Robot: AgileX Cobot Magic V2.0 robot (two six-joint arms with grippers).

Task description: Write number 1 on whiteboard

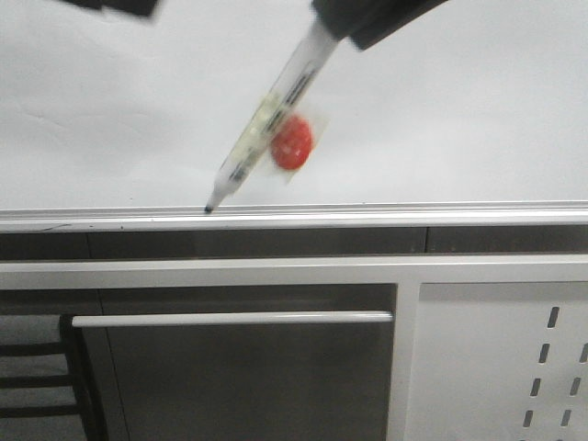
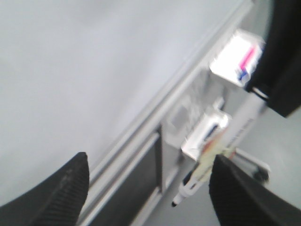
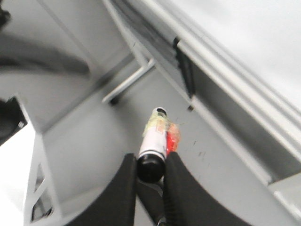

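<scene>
In the right wrist view the right gripper (image 3: pixel 150 172) jaws clamp the marker (image 3: pixel 154 146); left gripper (image 2: pixel 148 188) jaws gape wide

smooth matt whiteboard (image 1: pixel 138 110), brushed metal rail (image 1: pixel 367 217), glossy plastic marker (image 1: pixel 266 119)

The front view cuts the right end effector (image 1: pixel 367 18) off at its top edge, so only its blurred fingertips show there; the marker (image 1: pixel 271 115) is motion-blurred, its printing unreadable; the red tag (image 1: pixel 292 144) taped to it is a smear; the left end effector (image 2: pixel 150 188) shows only two blurred finger stubs; no stroke can be made out on the whiteboard (image 1: pixel 110 119).
</scene>
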